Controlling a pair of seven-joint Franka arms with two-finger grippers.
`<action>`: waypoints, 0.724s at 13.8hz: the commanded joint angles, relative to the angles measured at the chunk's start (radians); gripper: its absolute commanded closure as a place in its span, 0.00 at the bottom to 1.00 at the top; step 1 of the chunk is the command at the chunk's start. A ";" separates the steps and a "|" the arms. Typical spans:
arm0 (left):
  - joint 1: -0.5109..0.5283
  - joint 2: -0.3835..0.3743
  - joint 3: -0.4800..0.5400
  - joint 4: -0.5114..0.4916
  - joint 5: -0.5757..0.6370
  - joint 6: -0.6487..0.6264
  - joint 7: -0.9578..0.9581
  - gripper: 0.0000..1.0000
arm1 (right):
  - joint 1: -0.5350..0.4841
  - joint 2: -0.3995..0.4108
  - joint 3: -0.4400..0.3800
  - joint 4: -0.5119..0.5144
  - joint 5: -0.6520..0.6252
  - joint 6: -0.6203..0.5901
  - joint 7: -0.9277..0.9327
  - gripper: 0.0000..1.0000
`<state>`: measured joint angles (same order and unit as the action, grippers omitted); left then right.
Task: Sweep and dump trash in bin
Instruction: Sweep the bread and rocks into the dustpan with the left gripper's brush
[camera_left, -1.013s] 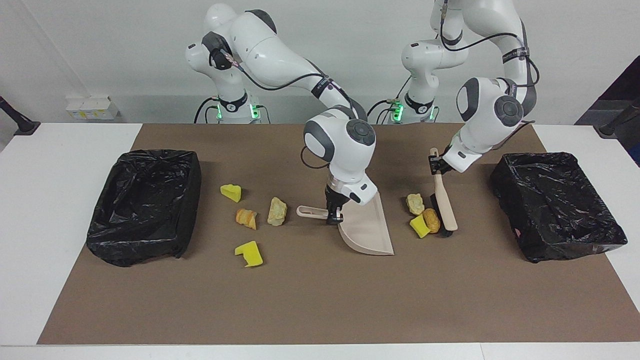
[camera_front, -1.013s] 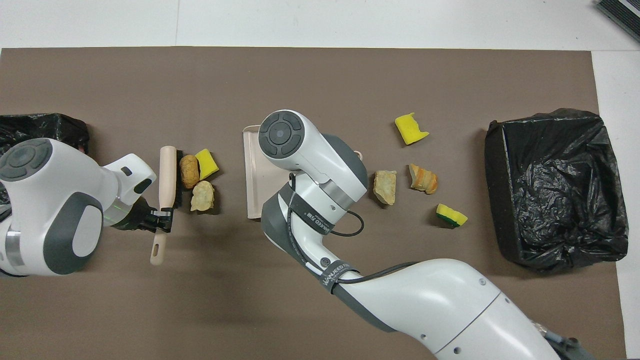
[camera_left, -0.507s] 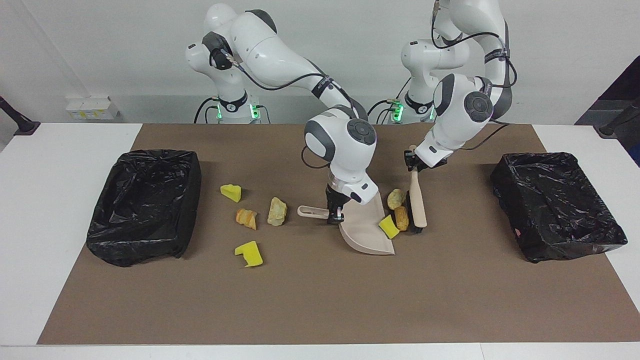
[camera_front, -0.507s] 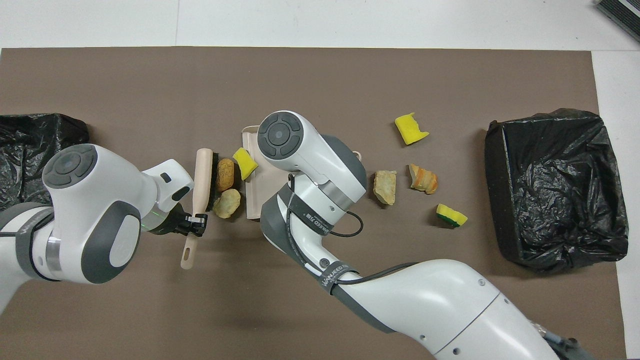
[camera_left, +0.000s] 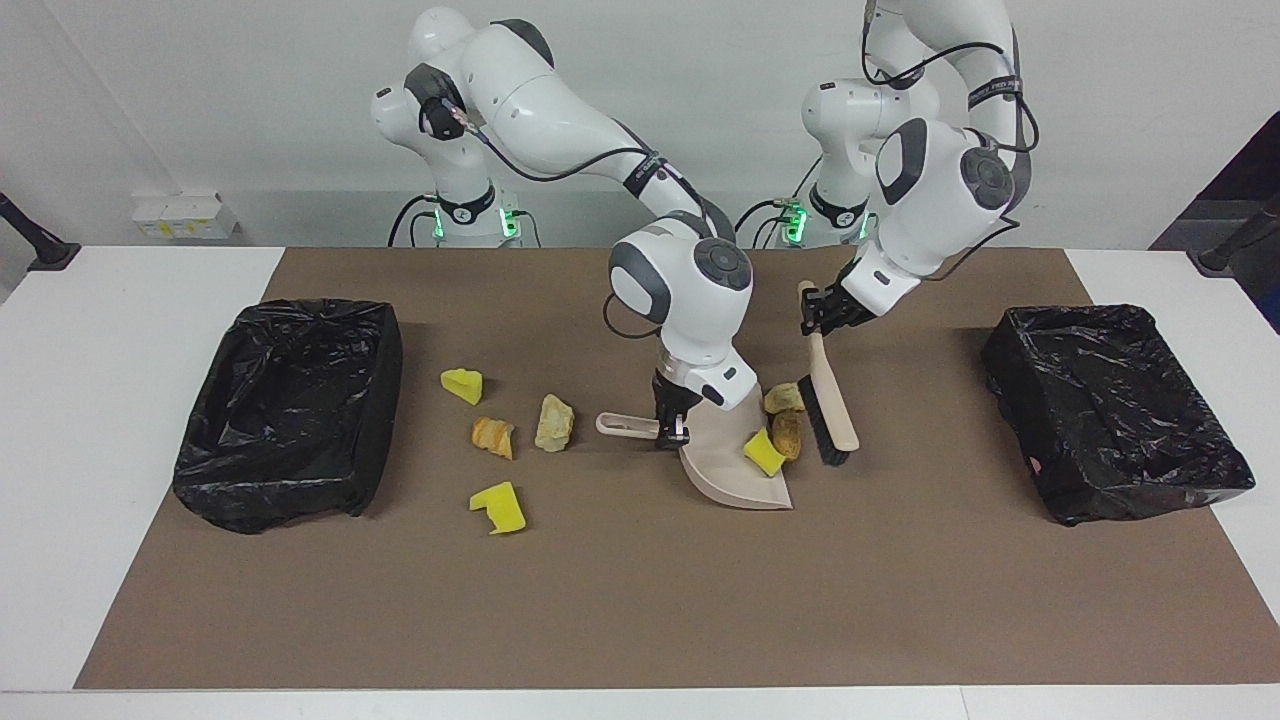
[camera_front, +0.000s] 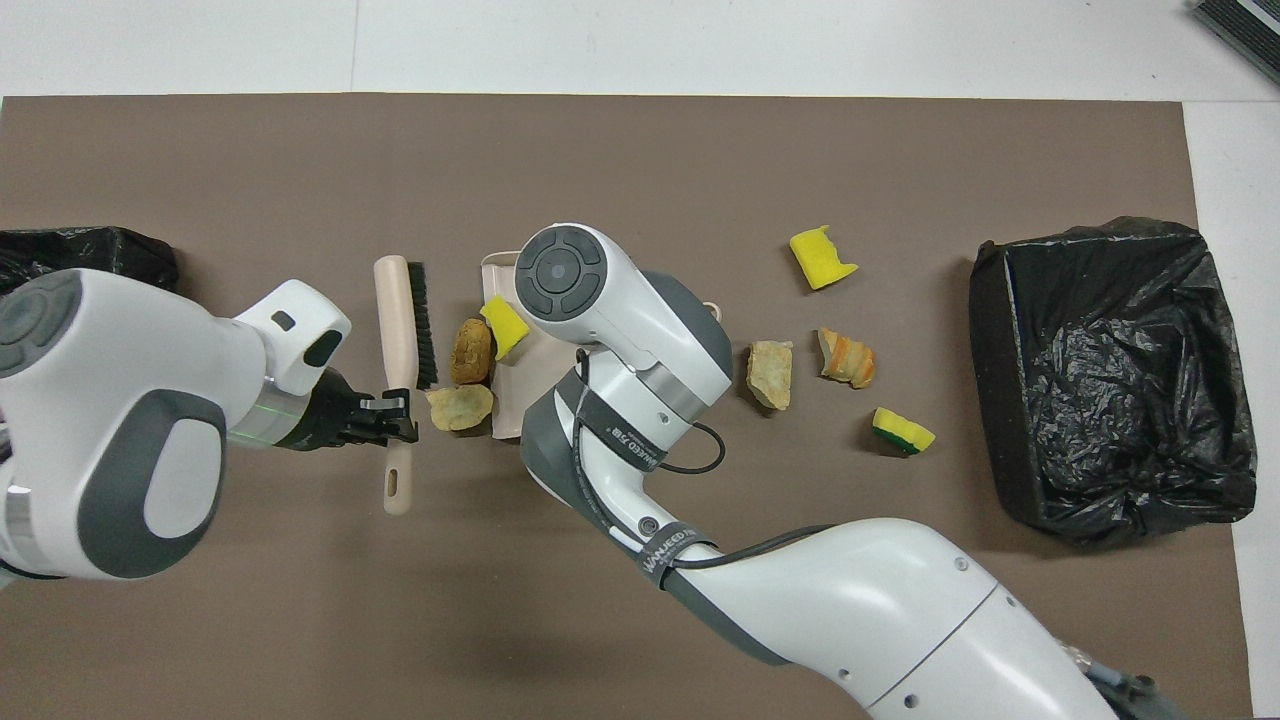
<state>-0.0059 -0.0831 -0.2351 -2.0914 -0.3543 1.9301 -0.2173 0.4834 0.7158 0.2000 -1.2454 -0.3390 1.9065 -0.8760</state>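
My right gripper (camera_left: 668, 427) is shut on the handle of the beige dustpan (camera_left: 722, 462), which rests tilted on the mat at mid-table; my wrist hides this gripper in the overhead view. My left gripper (camera_left: 815, 318) is shut on the handle of the hand brush (camera_left: 830, 400), held just beside the pan's lip (camera_front: 510, 395). A yellow sponge chunk (camera_left: 763, 452) lies on the pan. An orange-brown lump (camera_left: 788, 433) sits at the lip, and a pale piece (camera_left: 783, 398) lies beside it. A short gap separates the brush (camera_front: 397, 320) from these scraps.
More trash lies toward the right arm's end: a pale piece (camera_left: 554, 422), a bread lump (camera_left: 494, 436), a yellow chunk (camera_left: 462, 384) and a yellow sponge (camera_left: 499, 508). Black-lined bins stand at the right arm's end (camera_left: 290, 410) and the left arm's end (camera_left: 1115, 410).
My left gripper swept the brush toward the dustpan, pushing three scraps along. The yellow sponge went onto the pan. The brush has now risen. The right arm stayed put.
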 joint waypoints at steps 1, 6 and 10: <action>0.060 -0.024 0.010 0.025 0.023 -0.101 -0.065 1.00 | -0.005 0.005 0.012 -0.008 -0.018 0.025 -0.026 1.00; 0.057 -0.113 0.002 -0.215 0.081 -0.067 -0.005 1.00 | -0.003 -0.001 0.012 -0.026 -0.018 0.043 -0.023 1.00; -0.057 -0.089 0.000 -0.266 0.080 0.065 -0.117 1.00 | -0.002 -0.004 0.012 -0.035 -0.020 0.045 -0.021 1.00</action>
<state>-0.0006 -0.1557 -0.2412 -2.3286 -0.2854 1.9411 -0.2666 0.4846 0.7159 0.2000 -1.2570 -0.3394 1.9260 -0.8761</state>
